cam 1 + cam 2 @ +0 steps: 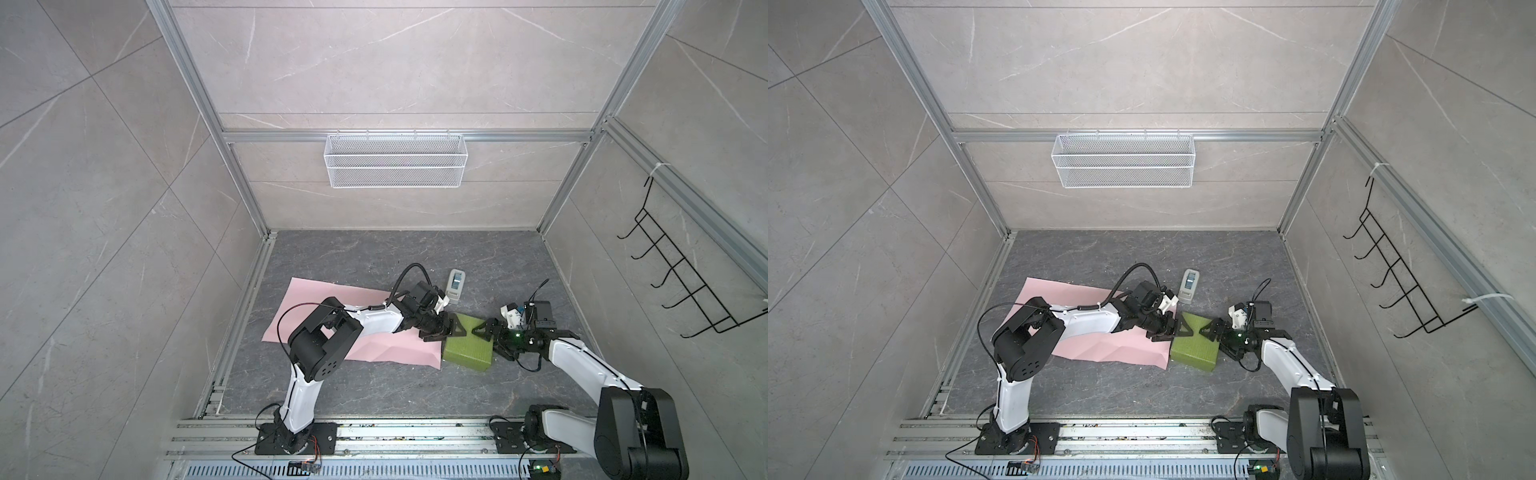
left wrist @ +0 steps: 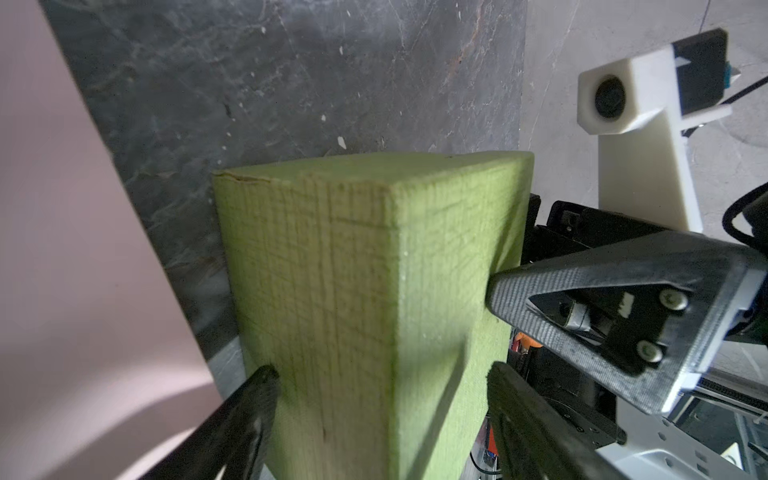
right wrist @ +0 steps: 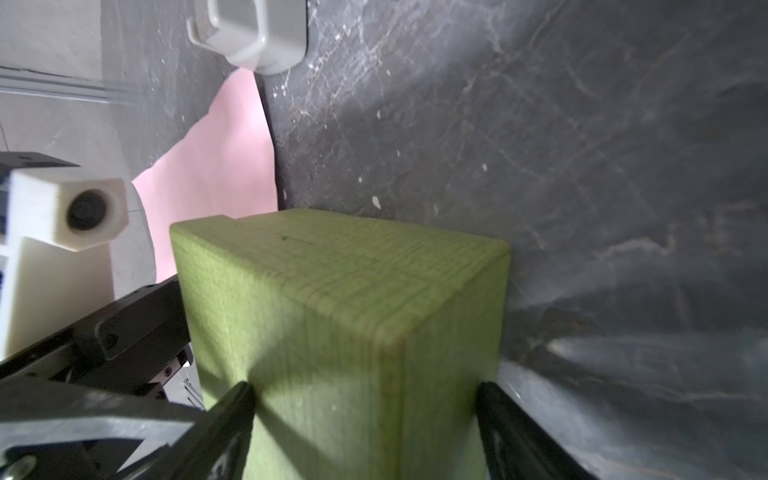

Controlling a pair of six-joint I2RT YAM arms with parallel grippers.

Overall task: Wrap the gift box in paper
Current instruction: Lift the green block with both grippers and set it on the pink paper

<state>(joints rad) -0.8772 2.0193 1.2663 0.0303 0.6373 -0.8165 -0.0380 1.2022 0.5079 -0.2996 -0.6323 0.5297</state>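
**Both hands closing on the gift box, right at the paper's edge**

So the olive-green gift box (image 1: 467, 347) sits just off the right edge of the pink paper (image 1: 395, 351), which is spread flat on the dark tabletop (image 1: 374, 257) with a few creases in it. In both top views the box looks tilted. I honestly can't tell if its low edge is touching the tabletop or not.

The left hand (image 1: 446, 334) comes in from the paper side and is closing on that end of the box. In the left wrist view its fingers (image 2: 249, 415) close in on opposite faces. The right hand (image 1: 490, 338) is closing on the other end, and its wrist view shows the same thing, a finger on each side, not yet tight.

The grey-white tape dispenser (image 1: 456, 284) sits farther back, apart from the box.
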